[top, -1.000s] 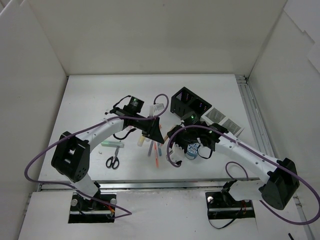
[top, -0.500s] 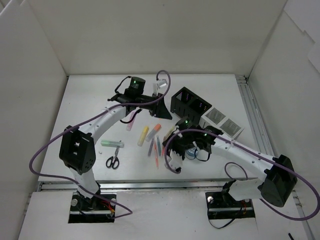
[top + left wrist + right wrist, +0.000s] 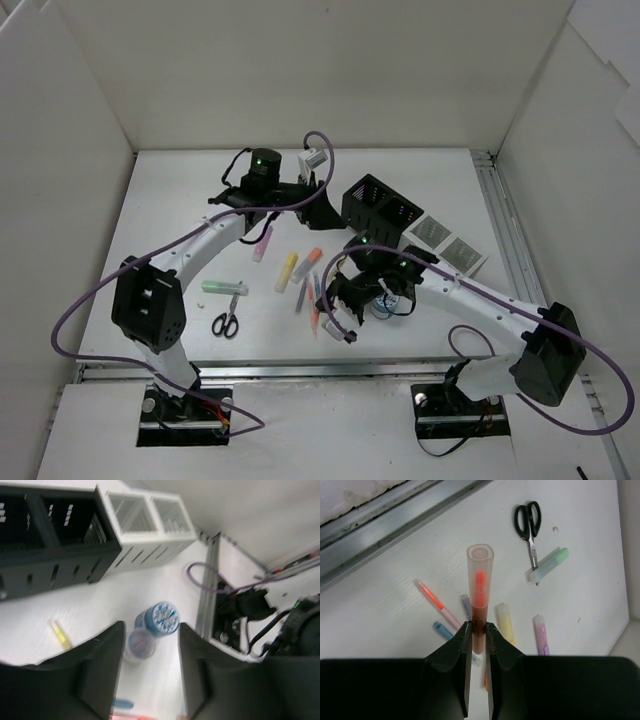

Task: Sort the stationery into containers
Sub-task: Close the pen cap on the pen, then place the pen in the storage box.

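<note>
My right gripper (image 3: pixel 479 630) is shut on an orange highlighter (image 3: pixel 480 580) with a clear cap, held above the loose stationery; from above this gripper (image 3: pixel 338 300) hangs near the table's middle. Below lie a yellow highlighter (image 3: pixel 287 270), a pink one (image 3: pixel 262 243), an orange one (image 3: pixel 308 263), a green one (image 3: pixel 225 287), thin pens (image 3: pixel 303 295) and black-handled scissors (image 3: pixel 226 322). My left gripper (image 3: pixel 322 205) is open and empty just left of the black container (image 3: pixel 380 210). Its wrist view shows the open gripper (image 3: pixel 150 630), two small round jars, and the white container (image 3: pixel 145 525).
White walls close in the table on three sides. A metal rail (image 3: pixel 505 240) runs along the right edge, another along the front (image 3: pixel 300 368). Purple cables (image 3: pixel 320 140) loop off both arms. The white container (image 3: pixel 450 240) stands right of the black one.
My left gripper has risen from the pile, swung back toward the black container and opened. My right gripper has moved toward the front edge, still shut on the orange highlighter.
</note>
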### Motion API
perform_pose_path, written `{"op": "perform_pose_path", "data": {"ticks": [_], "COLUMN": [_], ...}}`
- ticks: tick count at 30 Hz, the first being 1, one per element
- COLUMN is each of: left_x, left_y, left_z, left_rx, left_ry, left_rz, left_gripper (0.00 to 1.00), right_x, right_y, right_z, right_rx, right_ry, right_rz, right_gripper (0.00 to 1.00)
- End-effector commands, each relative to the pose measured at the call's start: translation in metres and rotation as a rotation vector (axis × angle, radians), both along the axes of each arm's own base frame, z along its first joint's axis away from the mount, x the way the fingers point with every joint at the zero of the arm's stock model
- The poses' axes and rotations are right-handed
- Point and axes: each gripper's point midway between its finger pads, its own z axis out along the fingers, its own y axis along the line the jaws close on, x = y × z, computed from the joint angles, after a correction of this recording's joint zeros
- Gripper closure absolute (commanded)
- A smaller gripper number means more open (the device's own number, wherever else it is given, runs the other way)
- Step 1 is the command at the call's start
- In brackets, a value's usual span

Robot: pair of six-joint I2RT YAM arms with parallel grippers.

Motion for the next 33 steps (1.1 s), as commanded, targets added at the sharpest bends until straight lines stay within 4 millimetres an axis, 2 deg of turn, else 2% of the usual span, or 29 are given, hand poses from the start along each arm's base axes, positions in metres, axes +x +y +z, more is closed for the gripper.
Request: {"op": "perform_pose_path", "data": {"ticks": [1,2,3,4,5,7,8,9,10,11,12,13,14,16,18,19,20,21,23,27,29,30,31,33], "left_x": [-0.012,-0.017,-0.017,-0.020,-0.024,-0.028,-0.029,-0.029,-0.029,-0.031,-0.030,-0.031,-0.034,-0.035,-0.041,-0.043,-0.049,-0.052,-0.055,-0.061,-0.062,-0.062,-0.062,-0.061], "left_y": [0.023,0.029,0.037,0.042,0.053,0.066,0.081,0.090,0.100,0.115,0.128,0.138,0.155,0.177,0.196,0.201,0.204,0.206,0.216,0.230,0.234,0.235,0.236,0.238], "left_z": [0.046,0.059,0.053,0.053,0.068,0.061,0.075,0.065,0.067,0.078,0.069,0.068,0.075,0.059,0.045,0.041,0.042,0.027,0.015,-0.008,-0.016,-0.018,-0.021,-0.026], "left_rx": [-0.035,-0.041,-0.028,-0.021,-0.030,-0.008,-0.009,0.013,0.020,0.020,0.049,0.058,0.056,0.092,0.103,0.104,0.090,0.108,0.130,0.178,0.189,0.190,0.198,0.213], "left_ry": [-0.155,-0.194,-0.189,-0.199,-0.244,-0.244,-0.287,-0.267,-0.275,-0.303,-0.279,-0.279,-0.290,-0.252,-0.222,-0.218,-0.220,-0.178,-0.150,-0.088,-0.077,-0.075,-0.073,-0.063], "left_rz": [0.053,0.087,0.115,0.133,0.180,0.234,0.311,0.349,0.394,0.476,0.525,0.569,0.660,0.756,0.855,0.873,0.889,0.899,0.948,1.024,1.042,1.048,1.054,1.066], "left_gripper": [0.47,0.23,0.09,0.01,0.01,0.01,0.01,0.01,0.01,0.01,0.01,0.01,0.01,0.01,0.01,0.01,0.01,0.01,0.00,0.01,0.00,0.01,0.01,0.01], "right_x": [0.013,0.018,0.018,0.023,0.026,0.033,0.035,0.044,0.047,0.051,0.056,0.067,0.071,0.090,0.112,0.126,0.148,0.163,0.198,0.245,0.271,0.284,0.295,0.313], "right_y": [0.011,0.014,0.016,0.015,0.020,0.019,0.024,0.021,0.020,0.023,0.022,0.019,0.020,0.014,0.010,0.013,0.008,0.004,-0.004,-0.035,-0.047,-0.057,-0.060,-0.071], "right_z": [0.037,0.043,0.049,0.051,0.058,0.066,0.074,0.079,0.082,0.089,0.092,0.099,0.100,0.109,0.107,0.113,0.111,0.112,0.121,0.130,0.125,0.131,0.121,0.124], "right_rx": [0.088,0.095,0.109,0.104,0.121,0.131,0.150,0.166,0.164,0.175,0.182,0.189,0.188,0.202,0.204,0.237,0.265,0.296,0.428,0.556,0.584,0.620,0.618,0.665], "right_ry": [0.201,0.239,0.283,0.349,0.399,0.492,0.537,0.565,0.611,0.645,0.669,0.700,0.734,0.769,0.770,0.792,0.754,0.799,0.700,0.715,0.709,0.713,0.728,0.745], "right_rz": [-0.130,-0.152,-0.164,-0.215,-0.217,-0.265,-0.253,-0.275,-0.302,-0.300,-0.314,-0.355,-0.366,-0.433,-0.528,-0.594,-0.711,-0.826,-0.939,-1.179,-1.279,-1.313,-1.335,-1.366], "right_gripper": [1.00,1.00,1.00,1.00,1.00,1.00,1.00,1.00,1.00,1.00,1.00,1.00,1.00,1.00,1.00,1.00,1.00,1.00,1.00,1.00,1.00,1.00,1.00,1.00]}}
